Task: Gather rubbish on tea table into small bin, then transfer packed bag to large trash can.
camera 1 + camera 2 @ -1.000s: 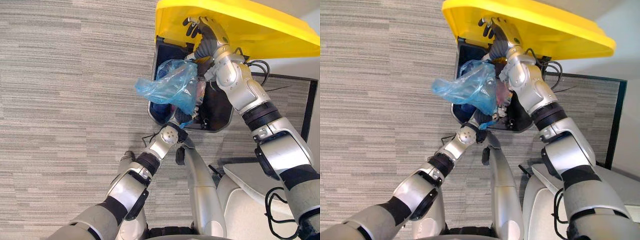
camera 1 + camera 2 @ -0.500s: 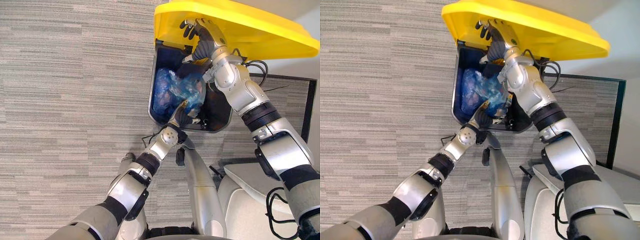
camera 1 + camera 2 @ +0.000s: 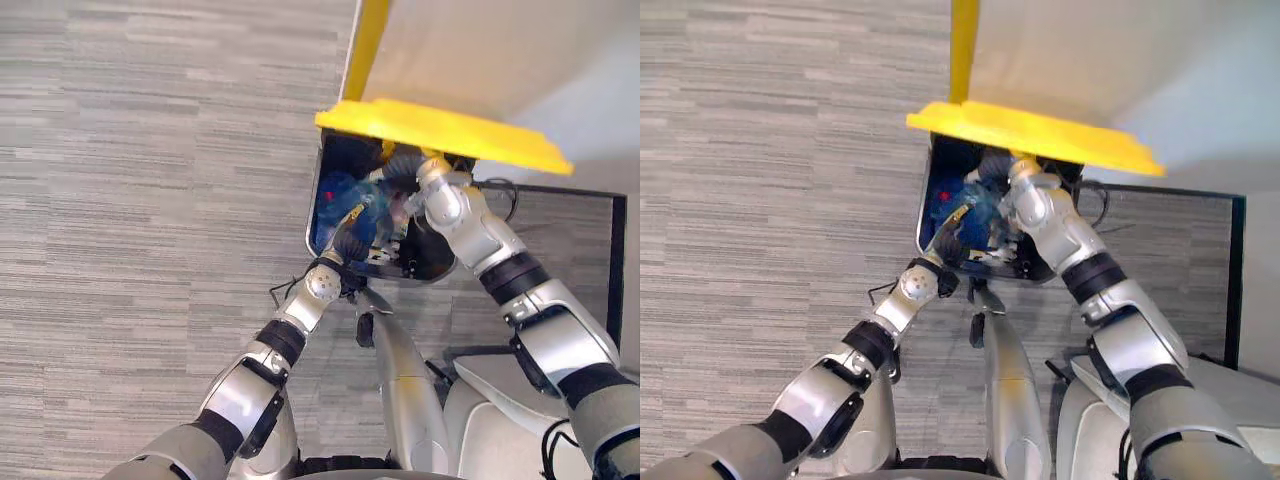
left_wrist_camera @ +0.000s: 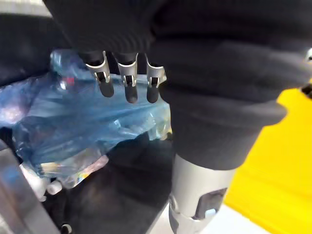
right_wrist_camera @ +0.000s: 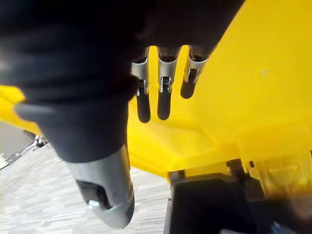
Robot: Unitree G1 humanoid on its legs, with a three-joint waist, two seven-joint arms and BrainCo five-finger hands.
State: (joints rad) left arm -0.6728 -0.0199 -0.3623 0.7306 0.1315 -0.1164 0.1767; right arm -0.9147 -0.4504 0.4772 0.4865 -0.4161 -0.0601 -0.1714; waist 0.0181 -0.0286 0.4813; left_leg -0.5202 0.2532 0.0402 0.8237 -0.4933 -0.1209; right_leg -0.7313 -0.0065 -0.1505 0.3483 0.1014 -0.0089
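Blue bag [image 4: 83, 122], seemingly full, lies inside the dark bin [image 3: 436, 260].

Grey carpeted floor [image 3: 150, 200], woven in fine pale and dark streaks running crosswise. Standing on it close to a pale wall [image 3: 480, 60] – a large trash can [image 3: 313, 205], dark-bodied, its yellow lid [image 3: 450, 135] raised over the open top. Along that wall's edge, an upright yellow strip [image 3: 368, 45]. Just beside the can, a thin black frame [image 3: 1237, 270] tracing a corner over the same carpet.
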